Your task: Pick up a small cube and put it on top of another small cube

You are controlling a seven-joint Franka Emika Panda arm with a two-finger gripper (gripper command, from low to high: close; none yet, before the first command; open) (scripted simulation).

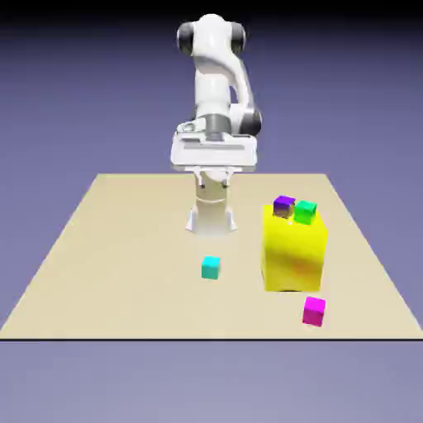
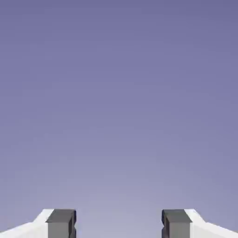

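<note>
Nearest us, at the front of the desk (image 1: 149, 264), we are seeing the pink cube (image 1: 314, 311) sitting toward the exterior view's right. Just behind it, slightly to the exterior view's left, a big yellow block (image 1: 292, 252) is standing upright on the desk. On its top we are noting two small cubes: the green cube (image 1: 306, 212) is lying toward the exterior view's right, and the purple cube (image 1: 284, 206) is resting beside it. Well apart from the pink one, the turquoise cube (image 1: 211, 268) is lying on the bare desk, to the block's side, near the middle. Farther back, we are watching the white arm (image 1: 213, 78) rising at the far edge, its pincer (image 2: 119, 224) hanging above the desk, fingertips spread apart, holding nothing.
</note>
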